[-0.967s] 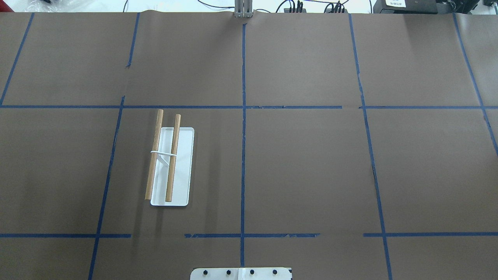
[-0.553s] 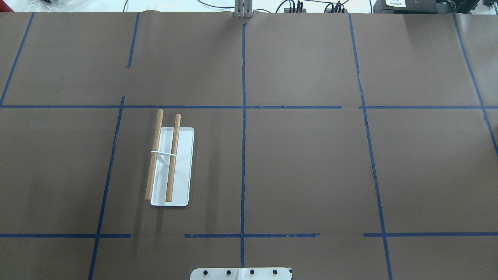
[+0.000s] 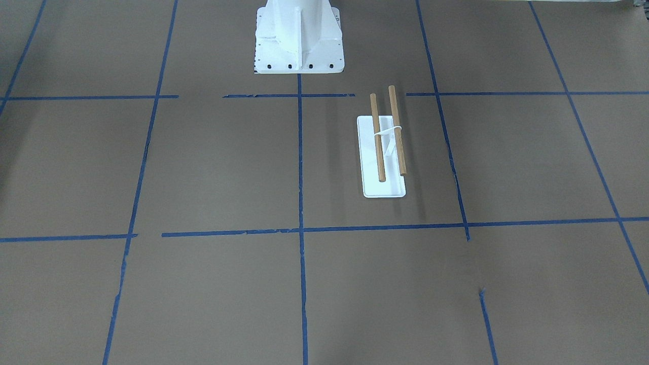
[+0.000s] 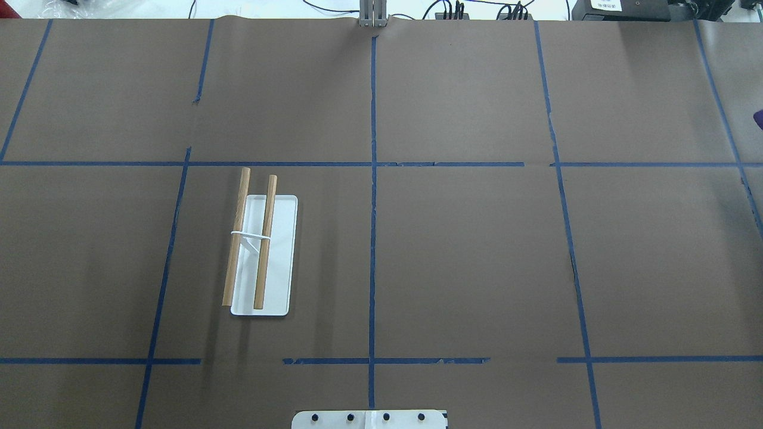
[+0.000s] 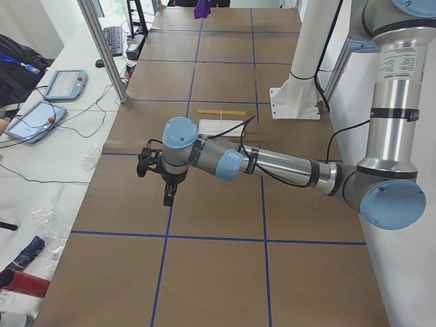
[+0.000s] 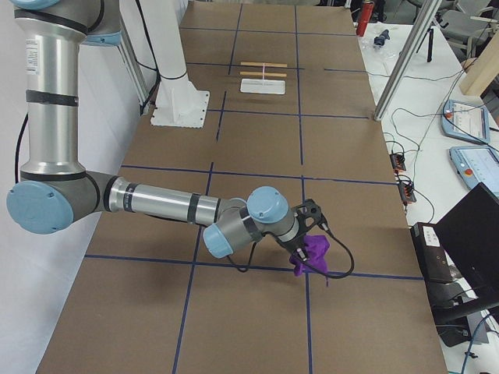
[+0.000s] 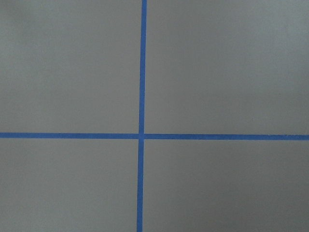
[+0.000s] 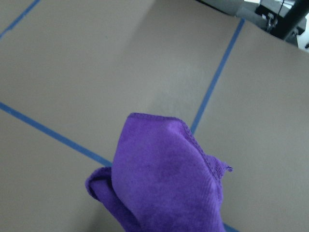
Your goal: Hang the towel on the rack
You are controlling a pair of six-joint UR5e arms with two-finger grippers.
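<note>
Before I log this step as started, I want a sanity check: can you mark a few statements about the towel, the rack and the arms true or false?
1. The two wooden rods of the rack are bare. True.
2. The towel hangs at the left gripper. False: it is at the right gripper.
3. The towel is purple. True.
4. The rack stands on the robot's right half of the table. False: it stands on the left half.

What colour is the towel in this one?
Plain purple, no pattern. The towel shows best in the right wrist view.
</note>
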